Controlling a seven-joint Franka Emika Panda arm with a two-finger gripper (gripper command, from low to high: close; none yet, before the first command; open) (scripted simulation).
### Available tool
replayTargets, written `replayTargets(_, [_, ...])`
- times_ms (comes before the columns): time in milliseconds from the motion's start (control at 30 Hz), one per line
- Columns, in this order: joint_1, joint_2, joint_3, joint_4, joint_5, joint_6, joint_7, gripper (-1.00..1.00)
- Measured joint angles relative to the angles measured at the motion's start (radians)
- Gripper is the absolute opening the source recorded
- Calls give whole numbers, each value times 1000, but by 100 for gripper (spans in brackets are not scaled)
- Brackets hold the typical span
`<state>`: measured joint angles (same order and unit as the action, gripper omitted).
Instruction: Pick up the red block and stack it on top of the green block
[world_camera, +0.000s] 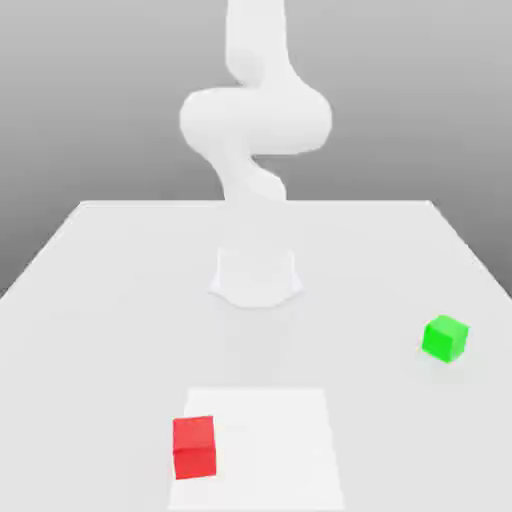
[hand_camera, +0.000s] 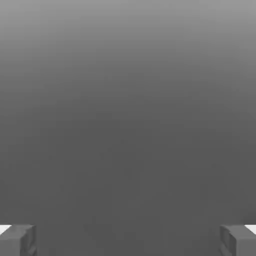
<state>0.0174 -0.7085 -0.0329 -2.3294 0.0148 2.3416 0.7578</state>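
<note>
Because the matte green cube (world_camera: 445, 339) sits skewed on the exterior view's right, the wide, empty gripper (hand_camera: 128, 241) could misalign the near, matte red cube (world_camera: 195, 448), toppling it.

Two blocks lie in the scene: one red block (world_camera: 195, 448) and one green block (world_camera: 445, 339). One robot arm (world_camera: 256, 120), one table (world_camera: 130, 330) and one white rectangular patch (world_camera: 270, 450) on that table make up the rest of the exterior view. The hand view has two gripper fingers (hand_camera: 15, 242), one at each side.
</note>
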Motion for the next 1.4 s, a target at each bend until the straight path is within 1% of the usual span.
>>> replayTargets(267, [47,298,-95,-95,50,134,-139,0])
replayTargets(533, [55,588,-147,-188,91,266,-268,0])
replayTargets(767, [24,834,-164,-263,65,390,-332,0])
replayTargets(933, [-26,1013,-101,-244,135,532,-392,0])
replayTargets(967, [-34,1035,-90,-241,144,550,-399,-100])
replayTargets(1200, [-35,1033,-90,-241,140,548,-395,-100])
replayTargets(1367, [-7,874,-135,-267,58,417,-335,-100])
replayTargets(1400, [7,846,-123,-276,51,397,-330,-100])
